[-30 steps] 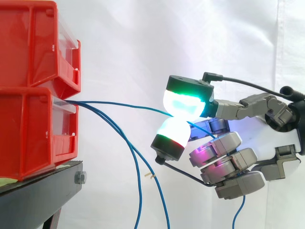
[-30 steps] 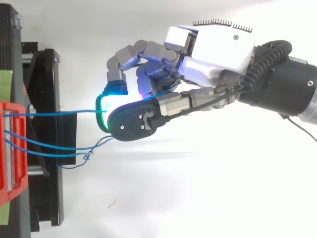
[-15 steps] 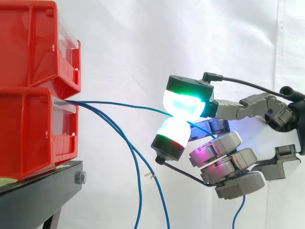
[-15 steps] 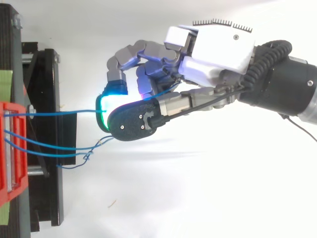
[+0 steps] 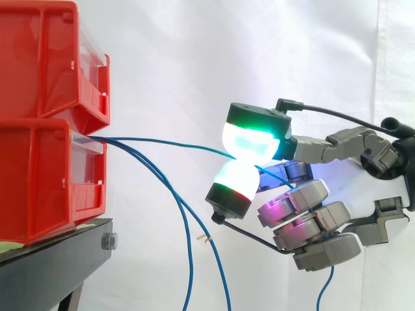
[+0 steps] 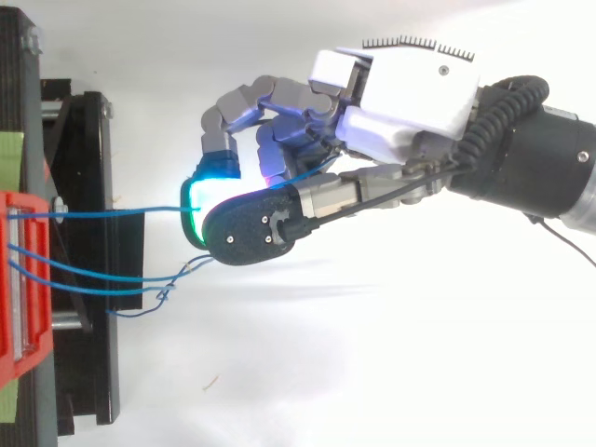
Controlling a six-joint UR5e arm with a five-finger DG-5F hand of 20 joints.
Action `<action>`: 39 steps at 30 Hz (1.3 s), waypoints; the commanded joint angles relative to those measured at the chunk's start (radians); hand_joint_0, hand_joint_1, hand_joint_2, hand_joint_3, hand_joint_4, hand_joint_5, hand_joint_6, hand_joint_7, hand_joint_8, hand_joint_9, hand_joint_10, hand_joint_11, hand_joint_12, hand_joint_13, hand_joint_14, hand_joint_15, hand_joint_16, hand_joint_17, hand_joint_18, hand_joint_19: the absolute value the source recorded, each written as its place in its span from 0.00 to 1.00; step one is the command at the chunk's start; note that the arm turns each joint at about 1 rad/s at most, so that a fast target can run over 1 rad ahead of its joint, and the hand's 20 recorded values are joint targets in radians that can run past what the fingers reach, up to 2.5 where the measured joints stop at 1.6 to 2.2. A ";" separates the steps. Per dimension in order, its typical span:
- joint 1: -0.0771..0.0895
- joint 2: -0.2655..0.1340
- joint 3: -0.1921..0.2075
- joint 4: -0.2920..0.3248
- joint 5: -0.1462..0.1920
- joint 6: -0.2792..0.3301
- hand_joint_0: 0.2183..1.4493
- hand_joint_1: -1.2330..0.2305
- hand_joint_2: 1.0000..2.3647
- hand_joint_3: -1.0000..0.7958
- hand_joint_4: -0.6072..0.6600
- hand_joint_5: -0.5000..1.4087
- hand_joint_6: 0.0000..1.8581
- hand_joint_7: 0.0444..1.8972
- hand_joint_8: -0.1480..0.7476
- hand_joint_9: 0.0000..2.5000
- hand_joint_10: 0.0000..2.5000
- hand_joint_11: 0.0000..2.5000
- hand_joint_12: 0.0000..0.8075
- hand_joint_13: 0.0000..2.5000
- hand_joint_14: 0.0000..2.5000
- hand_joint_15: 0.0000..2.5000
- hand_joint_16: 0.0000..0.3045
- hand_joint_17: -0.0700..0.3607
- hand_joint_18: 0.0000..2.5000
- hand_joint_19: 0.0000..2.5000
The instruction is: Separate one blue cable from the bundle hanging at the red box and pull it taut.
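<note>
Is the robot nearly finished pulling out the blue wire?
Nearly. Done: one blue cable is apart from the other cables, which droop down from the red box. In hand: the hand pinches it between two glowing pads. Left: the side view shows a slight bow in it, so it probably needs a little more pull away from the box.

Glossy red plastic bins [image 5: 45,162]
</note>
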 commanded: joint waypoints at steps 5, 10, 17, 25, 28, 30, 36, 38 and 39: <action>0.000 0.000 -0.001 0.000 0.000 0.000 0.47 0.34 0.00 0.33 0.37 0.16 0.52 0.75 0.48 0.22 1.00 0.42 0.41 0.28 1.00 0.52 0.11 0.33 0.49 0.78; 0.000 0.000 -0.001 0.000 0.000 0.000 0.47 0.33 0.00 0.33 0.37 0.16 0.52 0.75 0.49 0.23 1.00 0.42 0.41 0.28 1.00 0.52 0.11 0.33 0.50 0.79; 0.000 0.000 -0.001 0.000 0.000 0.000 0.47 0.33 0.00 0.33 0.37 0.16 0.52 0.74 0.49 0.23 1.00 0.42 0.41 0.28 1.00 0.52 0.11 0.33 0.50 0.79; 0.000 0.000 -0.001 0.000 0.000 0.000 0.47 0.33 0.00 0.33 0.37 0.16 0.52 0.75 0.48 0.23 1.00 0.42 0.40 0.28 1.00 0.52 0.11 0.33 0.50 0.79; 0.000 0.000 -0.001 0.000 0.000 0.000 0.47 0.33 0.00 0.33 0.37 0.16 0.52 0.75 0.48 0.23 1.00 0.42 0.41 0.28 1.00 0.51 0.10 0.33 0.50 0.79; 0.000 0.000 -0.001 0.000 0.000 0.000 0.47 0.33 0.00 0.33 0.37 0.16 0.52 0.75 0.48 0.23 1.00 0.42 0.41 0.28 1.00 0.51 0.11 0.33 0.50 0.79; 0.000 0.000 -0.001 0.000 0.000 0.000 0.47 0.33 0.00 0.33 0.37 0.16 0.52 0.75 0.49 0.23 1.00 0.42 0.41 0.28 1.00 0.52 0.11 0.33 0.50 0.79; 0.000 0.000 -0.001 0.000 0.000 0.000 0.47 0.33 0.00 0.33 0.37 0.16 0.52 0.75 0.48 0.23 1.00 0.42 0.40 0.28 1.00 0.51 0.11 0.33 0.49 0.79; 0.000 0.000 -0.001 0.000 0.000 0.000 0.47 0.33 0.00 0.33 0.37 0.16 0.52 0.75 0.48 0.23 1.00 0.42 0.41 0.28 1.00 0.52 0.11 0.33 0.49 0.79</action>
